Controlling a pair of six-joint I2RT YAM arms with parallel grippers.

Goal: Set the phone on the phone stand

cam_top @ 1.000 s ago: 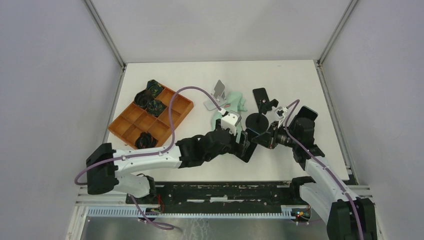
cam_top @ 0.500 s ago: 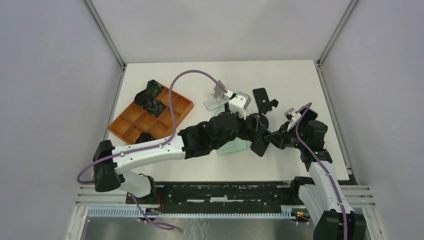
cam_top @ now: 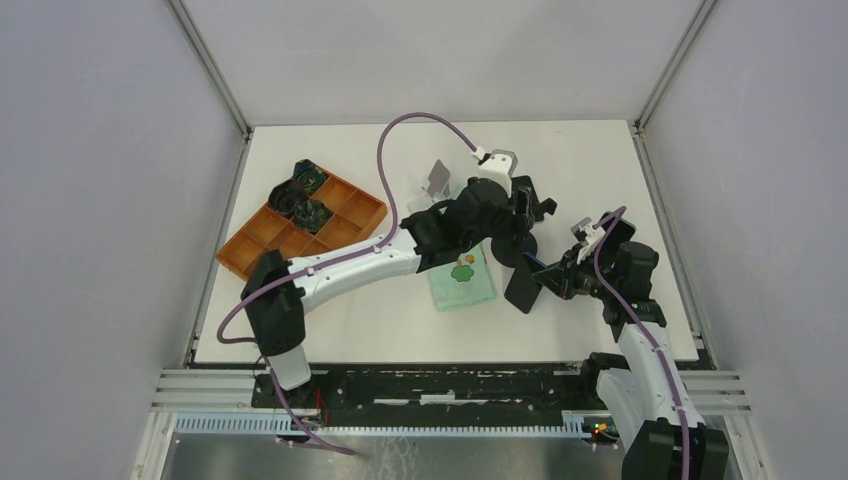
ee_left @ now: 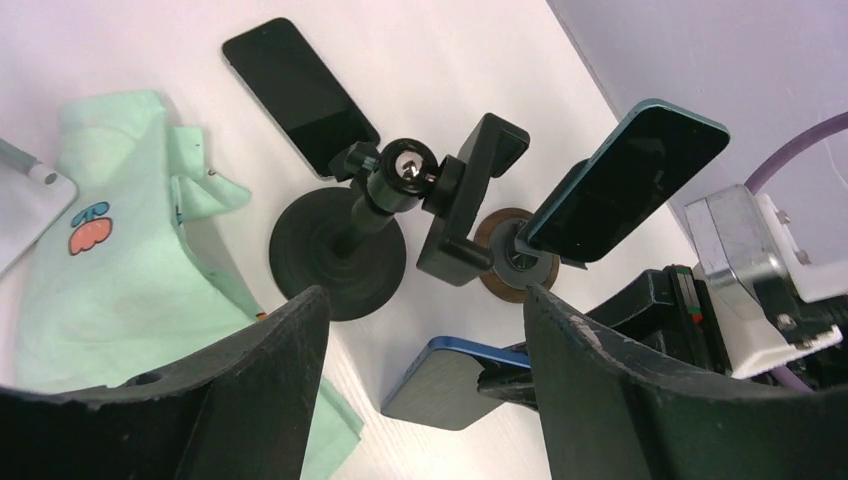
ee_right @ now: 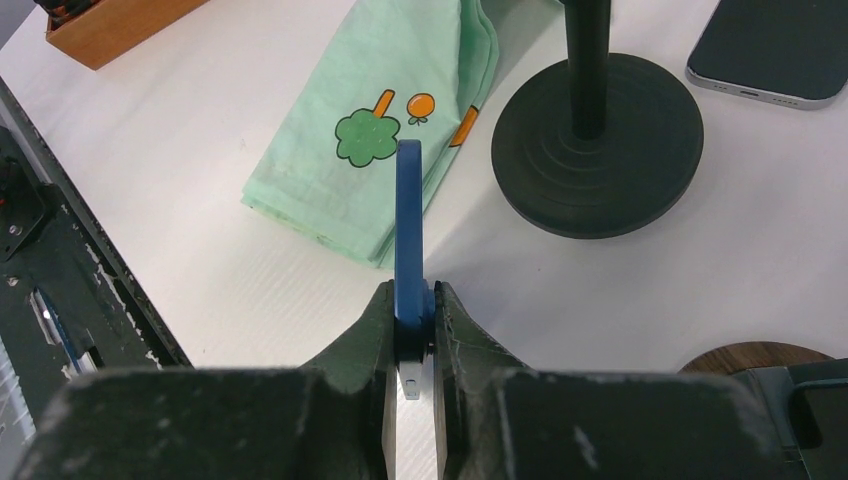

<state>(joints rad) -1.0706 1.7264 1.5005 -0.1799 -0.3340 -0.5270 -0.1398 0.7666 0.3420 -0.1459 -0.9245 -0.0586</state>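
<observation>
No legible text or markings

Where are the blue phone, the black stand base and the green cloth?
blue phone (ee_right: 408,215): right wrist view, its upturned edge
black stand base (ee_right: 628,168): right wrist view, the disc's top face
green cloth (ee_right: 400,55): right wrist view, plain fabric above prints

The bench (cam_top: 600,170) is white. The cloth (cam_top: 472,292) is mint green, printed with a green broccoli and orange motifs. The phone (ee_right: 408,215) has a blue edge. The phone stand (ee_left: 338,255) is black. The tray (cam_top: 250,252) is orange-brown and the cable (cam_top: 425,114) is purple.
</observation>
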